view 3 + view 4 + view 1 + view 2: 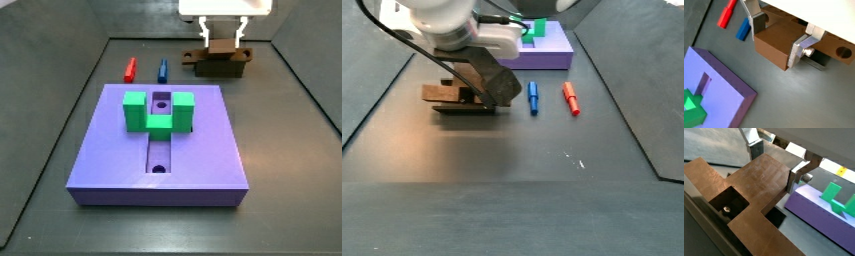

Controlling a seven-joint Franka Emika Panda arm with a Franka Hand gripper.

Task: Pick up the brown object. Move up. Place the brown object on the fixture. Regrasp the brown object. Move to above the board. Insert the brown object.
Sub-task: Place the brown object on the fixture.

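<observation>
The brown object (769,47) is a tan-brown bar with a round hole near one end. It lies across the dark fixture (214,69) at the far end of the floor. It also shows in a side view (442,93) and in a wrist view (754,185). My gripper (778,41) reaches down over it, with one silver finger against each side of the bar's middle. It looks shut on the bar. The gripper shows in both side views (222,45) (482,85). The lavender board (201,150) with its green U-shaped block (156,110) lies apart from the fixture.
A red peg (131,69) and a blue peg (163,70) lie side by side on the floor between the fixture and the board's far corner. Dark walls slope up round the floor. The board's slot (159,155) runs down its middle.
</observation>
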